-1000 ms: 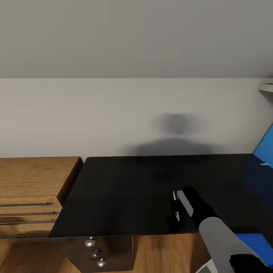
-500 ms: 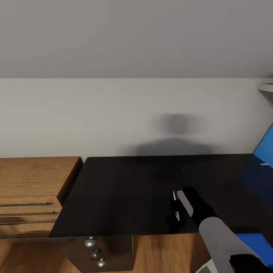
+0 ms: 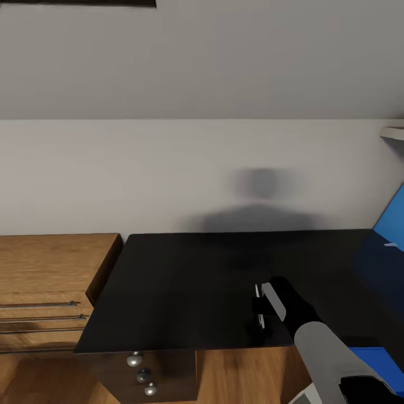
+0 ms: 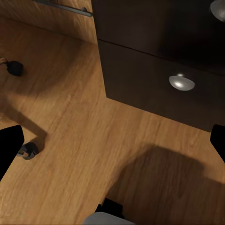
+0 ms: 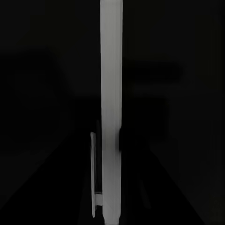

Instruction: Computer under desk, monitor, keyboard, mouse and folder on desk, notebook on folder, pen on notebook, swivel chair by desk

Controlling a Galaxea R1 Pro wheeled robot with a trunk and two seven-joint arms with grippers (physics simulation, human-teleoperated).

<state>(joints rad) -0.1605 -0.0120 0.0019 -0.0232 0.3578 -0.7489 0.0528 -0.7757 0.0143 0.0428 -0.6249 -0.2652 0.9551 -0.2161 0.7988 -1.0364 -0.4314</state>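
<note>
The glossy black desk (image 3: 185, 280) stretches across the head view, with its drawer unit and round silver knobs (image 3: 143, 375) below the front edge. Over the desk's front right part, my right gripper (image 3: 268, 304) is shut on a thin grey pen. In the right wrist view the pen (image 5: 111, 108) runs as a narrow pale strip over the dark desk top. A bright blue folder (image 3: 373, 362) peeks out low at the right, partly behind my arm. My left gripper (image 4: 112, 143) is open, low over the wooden floor beside the drawer unit (image 4: 154, 79).
A light-wood drawer chest (image 3: 50, 269) adjoins the desk on the left. A blue wall panel (image 3: 393, 221) and a white shelf (image 3: 394, 132) sit at the far right. Two black castors (image 4: 29, 151) stand on the floor near my left gripper.
The head camera has tilted up slightly, so a dark strip appears at the top left. Neither arm nor the pen has moved.
</note>
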